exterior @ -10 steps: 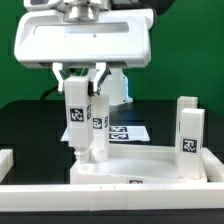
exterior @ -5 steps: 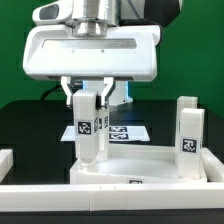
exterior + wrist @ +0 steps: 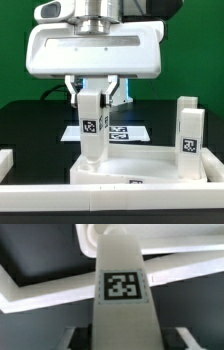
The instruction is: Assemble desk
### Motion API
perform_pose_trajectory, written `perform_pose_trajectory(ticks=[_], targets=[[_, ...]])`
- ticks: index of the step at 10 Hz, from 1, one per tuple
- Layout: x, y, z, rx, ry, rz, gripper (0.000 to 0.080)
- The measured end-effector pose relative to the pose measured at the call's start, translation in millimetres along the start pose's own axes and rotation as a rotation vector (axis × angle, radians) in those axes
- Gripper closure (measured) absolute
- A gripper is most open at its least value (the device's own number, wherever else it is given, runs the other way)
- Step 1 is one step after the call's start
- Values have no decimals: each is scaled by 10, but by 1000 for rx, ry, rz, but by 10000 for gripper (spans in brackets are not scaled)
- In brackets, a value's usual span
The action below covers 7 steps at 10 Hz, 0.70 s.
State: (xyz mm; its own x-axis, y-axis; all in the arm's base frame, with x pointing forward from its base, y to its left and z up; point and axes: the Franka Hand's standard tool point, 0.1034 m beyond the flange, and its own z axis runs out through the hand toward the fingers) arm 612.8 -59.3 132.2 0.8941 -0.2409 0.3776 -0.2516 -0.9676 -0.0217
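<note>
Gripper (image 3: 93,100): its two fingers are clamped on the sides of a white square leg post, gripping the post's upper part; the wide white body of the hand hangs just above.

Held leg post (image 3: 93,128): upright, tag facing the camera, its foot meeting the corner of the desk slab at the exterior view's left — whether it is fully seated in the slab I cannot tell from this angle. In the wrist view the same post (image 3: 124,308) runs straight away from the camera, tag in its middle, with the dark finger pads (image 3: 72,338) at either side of its near end.

Desk slab (image 3: 150,165): lies flat on the black table, white, with a raised rim around a recessed middle; a small tag shows on its near edge. In the wrist view its rim (image 3: 60,294) passes behind the held post.

Second leg post (image 3: 188,135): stands upright at the slab's corner on the exterior view's right, tag facing the camera — well apart from the held post.

Marker board (image 3: 128,132): flat on the table just behind the slab, partly hidden by the held post.

Border rail (image 3: 110,200): long and low, white, running along the near side of the slab.

Table (image 3: 30,125): black surface around the slab.
</note>
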Motion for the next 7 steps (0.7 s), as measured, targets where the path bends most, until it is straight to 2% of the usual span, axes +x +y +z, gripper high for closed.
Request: perform_pose_trajectory(ticks=[3,4,5,7], targets=[[-10,1,9,-1,-3,-1,511],[18,18,-59,3,8,-3,511],[2,49,-122,4,22,1,511],[-47,154,-98,-9,30,8,511]])
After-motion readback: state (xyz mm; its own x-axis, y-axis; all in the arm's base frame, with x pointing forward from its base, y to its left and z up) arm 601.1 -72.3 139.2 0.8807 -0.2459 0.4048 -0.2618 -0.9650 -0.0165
